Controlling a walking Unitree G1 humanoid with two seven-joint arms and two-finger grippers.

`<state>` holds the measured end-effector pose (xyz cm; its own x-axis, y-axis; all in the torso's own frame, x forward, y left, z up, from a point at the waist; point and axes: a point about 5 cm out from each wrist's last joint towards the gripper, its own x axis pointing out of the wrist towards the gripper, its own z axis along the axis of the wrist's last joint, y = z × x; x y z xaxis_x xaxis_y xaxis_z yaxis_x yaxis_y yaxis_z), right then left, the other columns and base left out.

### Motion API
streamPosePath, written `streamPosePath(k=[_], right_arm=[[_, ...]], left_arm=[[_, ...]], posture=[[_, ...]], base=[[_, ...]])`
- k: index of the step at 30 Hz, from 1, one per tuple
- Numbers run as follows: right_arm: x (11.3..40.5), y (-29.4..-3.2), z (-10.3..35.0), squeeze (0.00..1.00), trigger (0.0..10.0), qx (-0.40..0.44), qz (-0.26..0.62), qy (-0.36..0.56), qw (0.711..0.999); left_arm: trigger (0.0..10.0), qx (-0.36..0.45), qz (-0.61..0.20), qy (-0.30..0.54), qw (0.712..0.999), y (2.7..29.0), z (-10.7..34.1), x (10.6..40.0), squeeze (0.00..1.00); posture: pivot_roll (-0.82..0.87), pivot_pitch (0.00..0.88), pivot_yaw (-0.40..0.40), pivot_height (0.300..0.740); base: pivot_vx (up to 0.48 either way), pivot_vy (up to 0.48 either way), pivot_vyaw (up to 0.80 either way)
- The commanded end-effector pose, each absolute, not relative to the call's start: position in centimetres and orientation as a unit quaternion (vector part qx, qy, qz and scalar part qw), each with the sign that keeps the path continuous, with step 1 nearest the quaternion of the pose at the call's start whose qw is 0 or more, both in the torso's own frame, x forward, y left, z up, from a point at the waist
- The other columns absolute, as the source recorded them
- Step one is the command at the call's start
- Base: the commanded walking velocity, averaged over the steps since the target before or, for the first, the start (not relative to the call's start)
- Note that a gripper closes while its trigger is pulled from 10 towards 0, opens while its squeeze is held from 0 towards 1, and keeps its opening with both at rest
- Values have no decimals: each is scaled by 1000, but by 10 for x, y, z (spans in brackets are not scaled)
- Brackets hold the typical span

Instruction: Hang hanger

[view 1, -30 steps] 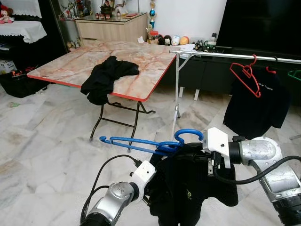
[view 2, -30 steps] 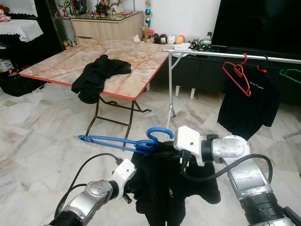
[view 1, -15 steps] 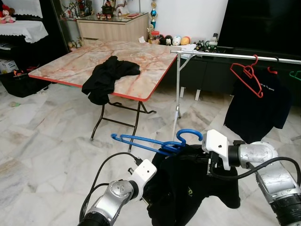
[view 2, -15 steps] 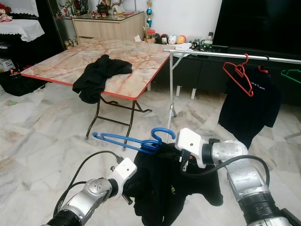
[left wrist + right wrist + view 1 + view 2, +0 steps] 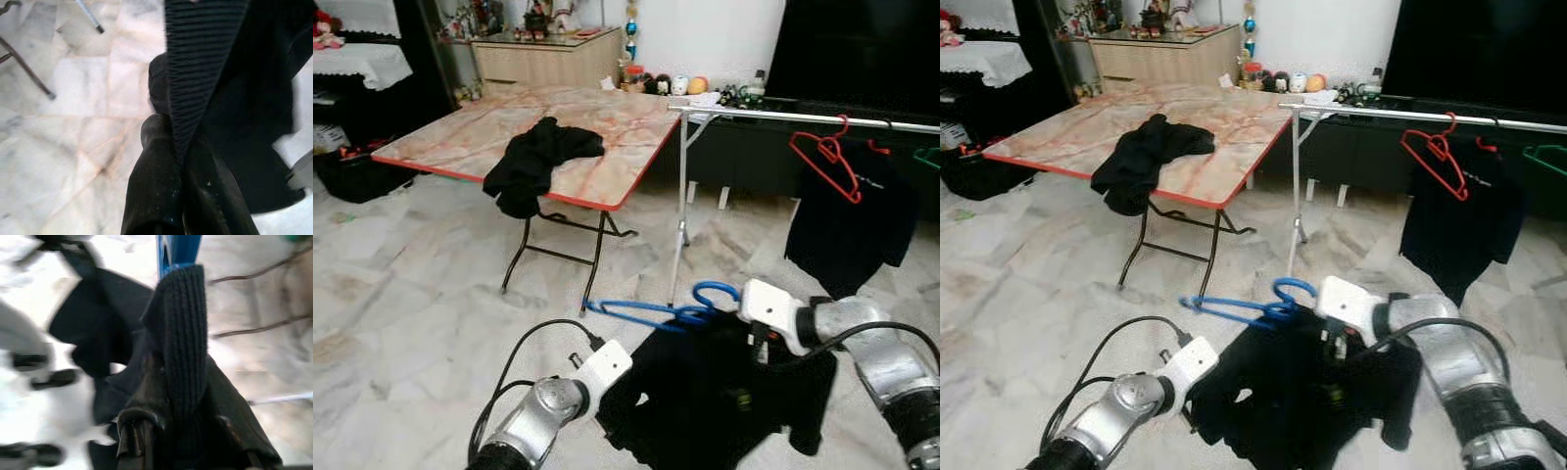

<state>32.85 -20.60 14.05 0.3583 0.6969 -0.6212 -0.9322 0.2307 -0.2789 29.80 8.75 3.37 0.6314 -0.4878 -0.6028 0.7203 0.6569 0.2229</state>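
A blue hanger (image 5: 651, 313) lies partly inside a black shirt (image 5: 724, 397) that I hold low in front of me; its hook (image 5: 717, 292) sticks out by my right wrist. My left gripper (image 5: 178, 147) is shut on the shirt's ribbed collar (image 5: 200, 58), at the shirt's left edge (image 5: 612, 392). My right gripper (image 5: 178, 396) is shut on the ribbed collar (image 5: 183, 333) too, with the blue hanger (image 5: 177, 249) just beyond its fingertips. A silver clothes rail (image 5: 793, 117) stands ahead to the right.
On the rail hang a red hanger (image 5: 829, 159), a black shirt (image 5: 852, 220) and a green hanger (image 5: 928, 155). A folding marble-topped table (image 5: 617, 132) with a black garment (image 5: 536, 162) stands ahead left. A dark TV cabinet (image 5: 744, 147) runs behind the rail.
My right arm has dropped lower. The blue hanger has slid right, deeper into the shirt, so less of it sticks out on the left.
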Motion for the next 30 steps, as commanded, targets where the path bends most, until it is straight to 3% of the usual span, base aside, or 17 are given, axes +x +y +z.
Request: streamPosePath(k=[1, 3, 7, 9, 12, 13, 14, 19, 21, 25, 30], right_arm=[[324, -215, 144, 0, 0, -330, 555, 198, 738], [321, -225, 137, 0, 0, -351, 553, 231, 719], [328, -235, 142, 0, 0, -330, 536, 230, 742], [333, -233, 148, 0, 0, -269, 538, 202, 773], [331, -232, 150, 0, 0, -221, 558, 191, 777], [328, -233, 148, 0, 0, -222, 566, 200, 768], [317, -242, 135, 0, 0, -247, 583, 248, 733], [311, -260, 123, 0, 0, -272, 564, 305, 718], [301, -276, 113, 0, 0, -312, 554, 366, 679], [296, -291, 107, 0, 0, -357, 522, 413, 655], [299, -294, 105, 0, 0, -376, 499, 412, 663]], left_arm=[[0, 241, -334, 268, 871, 93, 31, 297, 0], [0, 244, -330, 272, 870, 94, 31, 297, 0], [0, 250, -331, 277, 867, 95, 28, 294, 0], [0, 250, -338, 275, 864, 92, 28, 293, 0], [0, 252, -338, 275, 864, 91, 28, 292, 0], [0, 253, -338, 275, 864, 91, 28, 292, 0], [0, 254, -337, 275, 864, 91, 28, 292, 0], [0, 256, -337, 277, 862, 92, 27, 291, 0], [0, 259, -330, 275, 865, 93, 28, 292, 0], [0, 261, -326, 274, 866, 95, 29, 293, 0], [0, 262, -323, 274, 867, 96, 29, 294, 0]], posture=[[117, 0, 42, 740], [114, 0, 36, 740], [113, 0, 32, 740], [112, 0, 31, 740], [117, 0, 31, 740], [119, 0, 30, 740], [115, 0, 30, 740], [112, 0, 30, 740], [110, 0, 30, 740], [111, 0, 30, 740], [111, 0, 28, 740]], base=[[0, 0, 0], [0, 0, 0], [0, 0, 0], [0, 0, 0], [0, 0, 0], [0, 0, 0], [0, 0, 0], [0, 0, 0], [0, 0, 0], [0, 0, 0], [0, 0, 0]])
